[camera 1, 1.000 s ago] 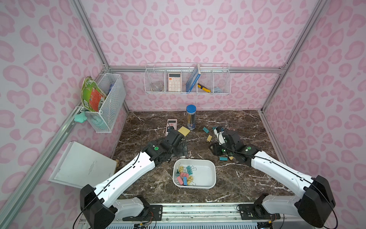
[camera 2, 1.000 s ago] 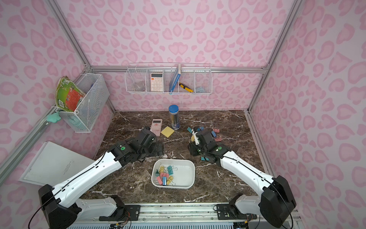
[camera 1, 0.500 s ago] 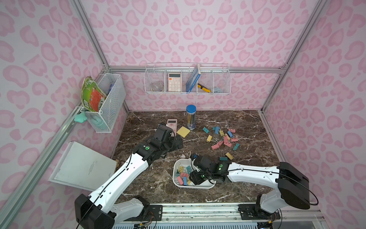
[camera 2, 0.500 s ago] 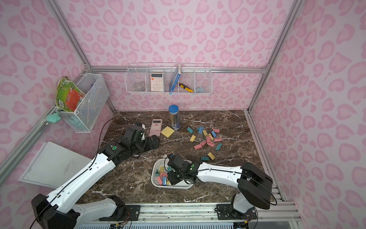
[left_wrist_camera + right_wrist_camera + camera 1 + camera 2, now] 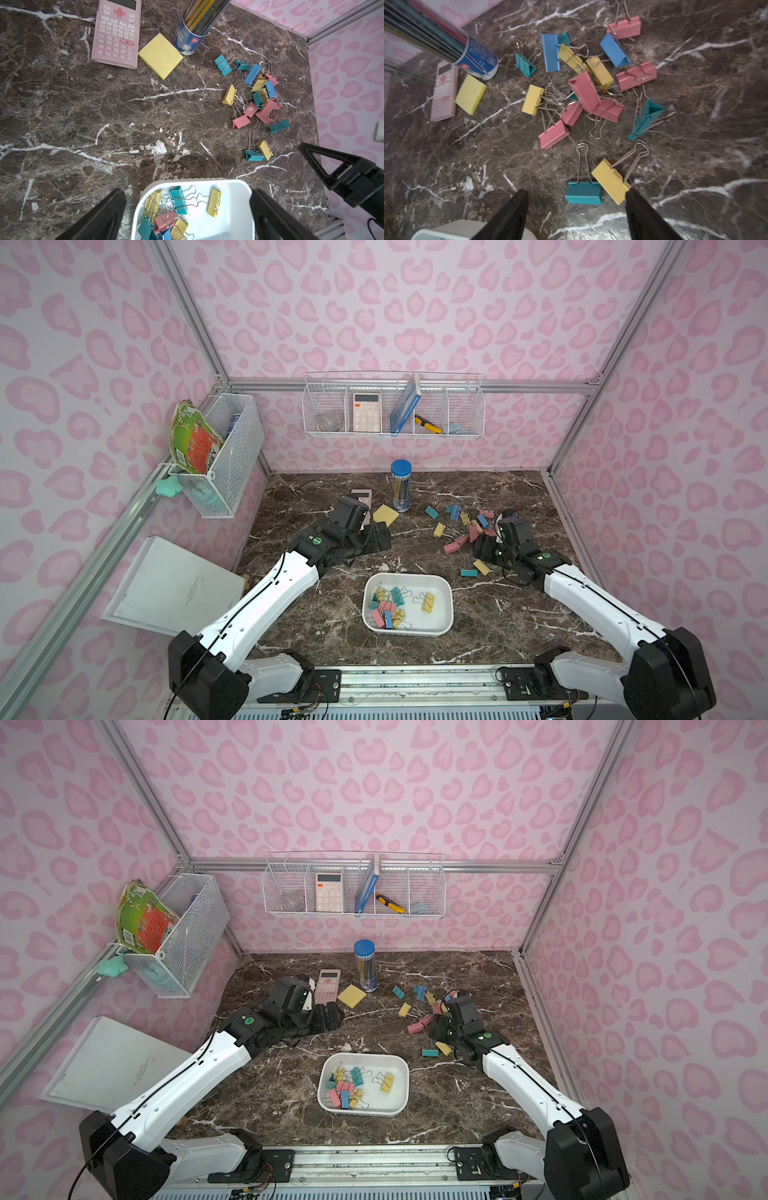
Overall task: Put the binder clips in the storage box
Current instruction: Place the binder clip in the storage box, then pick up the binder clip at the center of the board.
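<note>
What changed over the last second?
The right gripper went from the loose binder clips to the storage box, apparently dropped the yellow binder clip there, and swung back, fingers open. Left gripper stayed open; pink calculator and sticky-note pad unmoved.

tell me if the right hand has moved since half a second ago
Yes. The right hand was over the storage box then; now it hangs beyond the box's far right corner, above the loose binder clips.

Binder clips look matt metal (shiny wire handles), storage box smooth plastic.
</note>
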Controlling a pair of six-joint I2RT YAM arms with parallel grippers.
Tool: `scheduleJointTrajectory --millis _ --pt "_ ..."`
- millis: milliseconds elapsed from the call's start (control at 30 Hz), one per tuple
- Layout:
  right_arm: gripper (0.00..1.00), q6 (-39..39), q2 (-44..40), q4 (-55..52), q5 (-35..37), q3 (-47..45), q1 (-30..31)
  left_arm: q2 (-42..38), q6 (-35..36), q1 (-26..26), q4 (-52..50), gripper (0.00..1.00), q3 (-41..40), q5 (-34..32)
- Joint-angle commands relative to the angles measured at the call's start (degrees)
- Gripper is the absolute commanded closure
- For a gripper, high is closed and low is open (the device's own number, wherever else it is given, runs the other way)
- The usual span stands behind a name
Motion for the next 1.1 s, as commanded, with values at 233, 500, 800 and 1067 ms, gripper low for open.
scheduleJointTrajectory --millis 233,500,800,1067 --pt "0.18 -1.8 15.6 -7.5 2.2 6.6 7.2 0.1 0.7 0.0 -0.1 0.02 -0.6 0.8" --pt "0.15 -1.0 20.7 -6.3 3.1 6.5 8.8 -0.5 1.4 0.0 -0.9 0.02 -0.5 0.1" --pt "0.26 -1.3 22.7 -5.1 4.2 6.9 8.9 -0.2 1.5 0.0 -0.8 0.02 -0.3 0.2" --pt "0.42 -2.1 22.5 -5.0 6.5 6.7 9.4 -0.6 1.6 0.0 -1.0 0.02 -0.5 -0.3"
